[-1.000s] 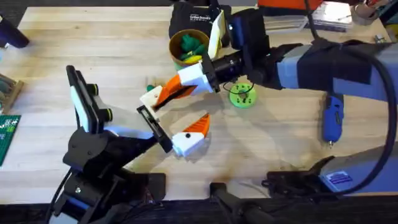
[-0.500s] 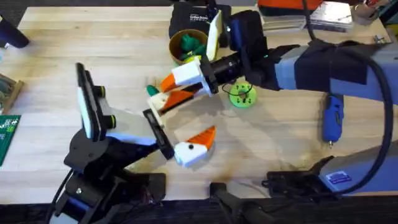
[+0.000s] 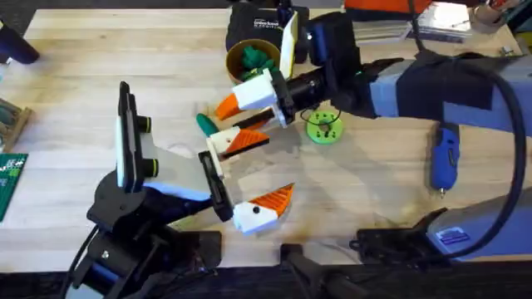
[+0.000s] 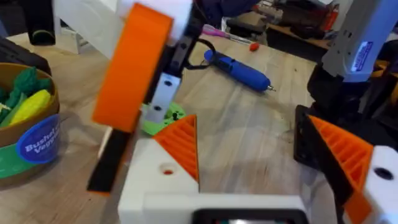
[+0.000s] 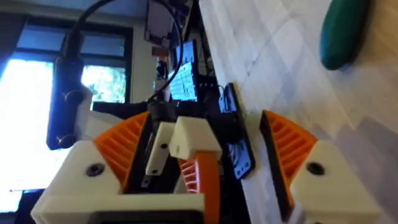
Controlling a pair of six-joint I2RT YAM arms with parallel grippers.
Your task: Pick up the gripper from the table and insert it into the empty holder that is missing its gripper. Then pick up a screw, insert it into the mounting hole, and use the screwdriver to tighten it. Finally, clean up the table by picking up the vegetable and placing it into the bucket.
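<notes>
since a second ago, the loose gripper has shifted right and slightly down, and the holder on our left arm has swung to follow it.

from overhead, our right fingers are open and have let go of that part, which already sits in the holder on our left arm. the vegetable lies on the table just beside it, and the screwdriver rests well apart to the right.

our left wrist view has the part close up, with the screwdriver lying behind; that arm carries two orange fingers, holding nothing.

our right wrist view shows the white block free between the open ribbed pads, the vegetable beyond.
</notes>
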